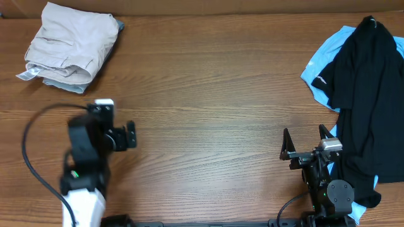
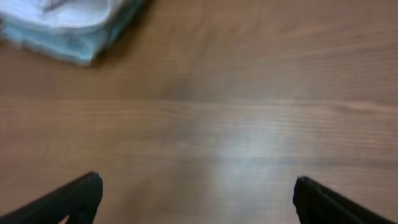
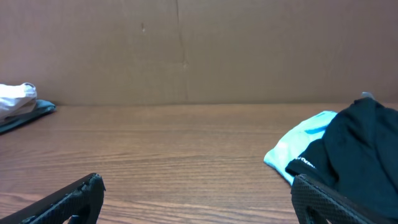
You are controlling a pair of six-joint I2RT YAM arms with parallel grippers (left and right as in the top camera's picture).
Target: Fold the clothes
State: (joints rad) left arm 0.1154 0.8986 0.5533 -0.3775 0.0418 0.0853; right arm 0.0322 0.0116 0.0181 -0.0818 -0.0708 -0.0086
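Folded beige cotton garment (image 1: 72, 41) sits at 10 o'clock on brown wood-grain table (image 1: 208, 94); both claws empty and spread wide.
Small white label (image 1: 26, 74) pokes out at the pile's 8 o'clock, with a faded light-blue denim piece (image 2: 62, 46) under it, mostly hidden. At 8 o'clock, left gripper (image 1: 130, 135) is well apart from the garment, jaws wide, nothing between; its wrist view is blurred and the garment is cut off at the 11 o'clock corner. At 5 o'clock, right gripper (image 1: 304, 133) has jaws wide and holds nothing. It is just beside black top (image 1: 366, 94), which lies over sky-blue top (image 1: 322, 72); both tops are cut off at the right edge.
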